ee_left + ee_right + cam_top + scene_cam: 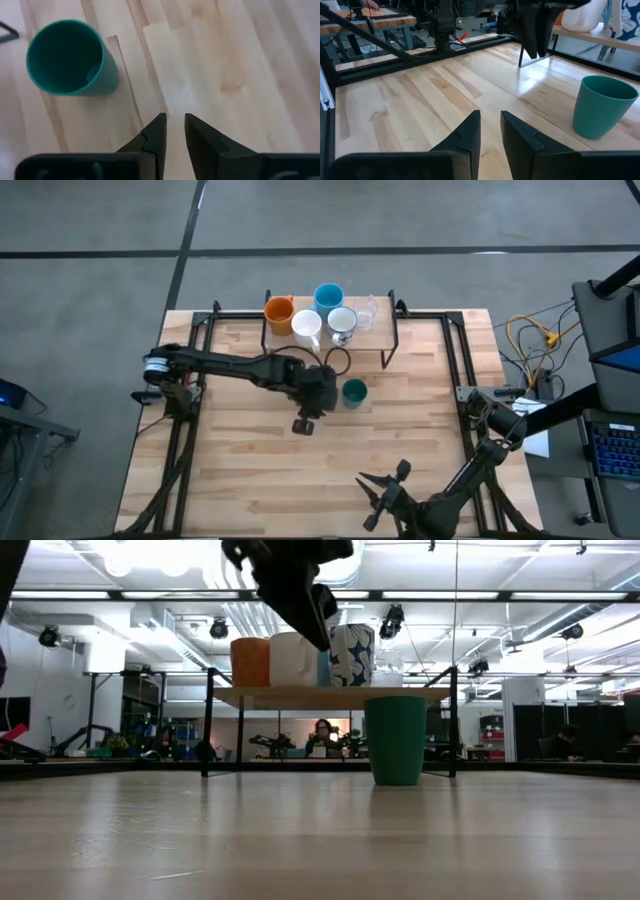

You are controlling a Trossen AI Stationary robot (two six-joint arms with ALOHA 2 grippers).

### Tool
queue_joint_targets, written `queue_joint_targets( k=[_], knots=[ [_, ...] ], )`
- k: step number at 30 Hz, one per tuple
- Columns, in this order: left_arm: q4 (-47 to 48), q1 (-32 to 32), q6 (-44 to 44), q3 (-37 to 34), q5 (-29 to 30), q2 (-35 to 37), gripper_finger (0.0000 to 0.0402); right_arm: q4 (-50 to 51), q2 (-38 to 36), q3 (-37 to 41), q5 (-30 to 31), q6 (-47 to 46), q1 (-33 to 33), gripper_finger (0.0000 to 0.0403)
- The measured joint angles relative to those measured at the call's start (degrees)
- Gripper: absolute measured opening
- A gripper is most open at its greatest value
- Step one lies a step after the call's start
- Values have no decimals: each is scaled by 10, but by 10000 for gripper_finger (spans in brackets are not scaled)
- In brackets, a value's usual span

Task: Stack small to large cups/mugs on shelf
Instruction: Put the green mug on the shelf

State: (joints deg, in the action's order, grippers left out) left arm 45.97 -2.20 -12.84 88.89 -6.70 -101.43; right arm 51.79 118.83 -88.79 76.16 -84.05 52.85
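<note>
One green cup (pixel 354 392) is standing on the desk (pixel 240 470) before the shelf (pixel 385 330), beside the left pincer (pixel 173 131), empty, fingers slightly apart. Other mugs (pixel 307 326) are sitting on the shelf. Right pincer (pixel 489 132) is waiting near, also slightly apart.

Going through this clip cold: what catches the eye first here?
The dark green cup stands alone and upright on the table, in front of the shelf where the other cups cluster. The left gripper hangs empty above the table beside it, fingers slightly apart; the right gripper waits near the table's front edge.
</note>
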Motion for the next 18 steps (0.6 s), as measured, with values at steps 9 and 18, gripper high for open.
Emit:
queue_joint_targets(
  k=[9,18],
  knots=[
    [26,8,-141,79,43,-59,54,11,0,0,-1,0,1,68],
    [70,14,-231,175,64,-104,54,51,0,0,-4,-44,2,68]
  ],
)
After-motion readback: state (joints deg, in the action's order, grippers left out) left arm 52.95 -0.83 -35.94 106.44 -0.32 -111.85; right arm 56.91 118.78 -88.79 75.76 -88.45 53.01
